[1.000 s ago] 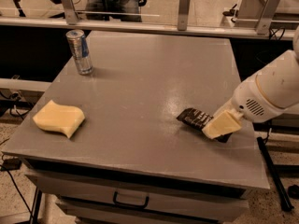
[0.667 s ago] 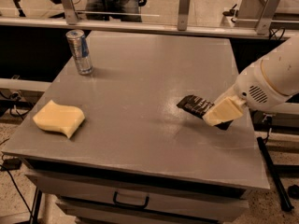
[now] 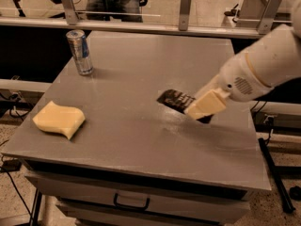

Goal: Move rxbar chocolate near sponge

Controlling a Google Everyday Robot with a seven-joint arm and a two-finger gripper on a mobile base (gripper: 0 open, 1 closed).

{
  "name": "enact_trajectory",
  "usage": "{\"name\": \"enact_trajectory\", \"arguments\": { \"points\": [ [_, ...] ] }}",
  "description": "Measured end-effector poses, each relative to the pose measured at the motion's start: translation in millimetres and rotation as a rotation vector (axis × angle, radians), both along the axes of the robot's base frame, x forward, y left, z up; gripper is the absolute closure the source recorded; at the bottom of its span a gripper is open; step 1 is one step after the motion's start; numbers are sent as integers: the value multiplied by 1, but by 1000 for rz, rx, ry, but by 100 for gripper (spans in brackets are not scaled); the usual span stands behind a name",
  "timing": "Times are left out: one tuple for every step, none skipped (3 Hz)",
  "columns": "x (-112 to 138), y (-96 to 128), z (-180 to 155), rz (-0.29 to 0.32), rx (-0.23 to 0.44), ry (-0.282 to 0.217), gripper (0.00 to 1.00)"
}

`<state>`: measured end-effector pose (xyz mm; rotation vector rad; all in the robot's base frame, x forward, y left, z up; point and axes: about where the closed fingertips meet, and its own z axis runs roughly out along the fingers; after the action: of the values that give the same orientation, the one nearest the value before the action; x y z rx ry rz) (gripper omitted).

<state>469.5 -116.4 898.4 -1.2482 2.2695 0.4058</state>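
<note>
The rxbar chocolate (image 3: 175, 98), a flat black bar with white lettering, sticks out to the left of my gripper (image 3: 201, 108). The gripper is shut on its right end and holds it just above the grey table (image 3: 141, 69), right of the middle. One pale yellow pad (image 3: 206, 103) covers that end of the bar. The sponge (image 3: 59, 119), a thick pale yellow block with wavy edges, lies near the table's front left corner, well to the left of the bar.
A blue and silver drink can (image 3: 80, 52) stands upright at the table's back left. My white arm (image 3: 263, 67) reaches in from the right. A metal rail (image 3: 141, 26) runs behind the table. A drawer handle (image 3: 131, 203) shows below the front edge.
The gripper has moved left and slightly away from the front edge, carrying the rxbar chocolate with it. The sponge and the can have not moved.
</note>
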Motion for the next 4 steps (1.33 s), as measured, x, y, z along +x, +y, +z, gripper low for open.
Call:
{"name": "enact_trajectory", "arguments": {
  "points": [
    [7, 110, 12, 253, 70, -33, 100],
    [10, 188, 3, 387, 78, -57, 98],
    [26, 240, -14, 422, 63, -48, 68],
    [30, 274, -17, 435, 101, -29, 36]
  ]
}}
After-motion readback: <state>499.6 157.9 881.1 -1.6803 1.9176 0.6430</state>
